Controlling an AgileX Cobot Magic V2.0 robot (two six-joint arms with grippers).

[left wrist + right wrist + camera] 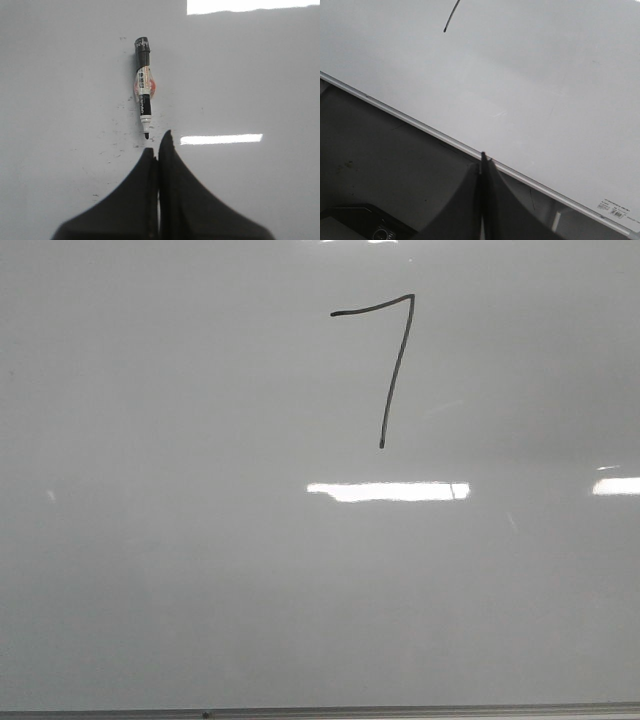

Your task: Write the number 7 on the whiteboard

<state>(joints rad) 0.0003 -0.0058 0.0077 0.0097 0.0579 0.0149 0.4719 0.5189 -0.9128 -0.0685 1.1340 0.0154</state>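
The whiteboard (pixel 200 540) fills the front view. A black number 7 (pixel 392 370) is drawn on it right of centre, near the top. Neither gripper shows in the front view. In the left wrist view my left gripper (pixel 157 142) is shut and empty, just short of a black-and-white marker (pixel 143 87) that lies uncapped on the board (pixel 260 190), its tip toward the fingers. In the right wrist view my right gripper (pixel 483 157) is shut and empty, over the board's metal bottom edge (pixel 420 125). The end of the 7's downstroke (pixel 451 17) shows there.
Bright light reflections (pixel 388 491) lie on the board. Small black smudges (pixel 112 150) mark the board near the marker. Below the board's edge is a dark surface (pixel 385 160) with a black device (pixel 370 225). A small label (pixel 612 210) sits at the board's corner.
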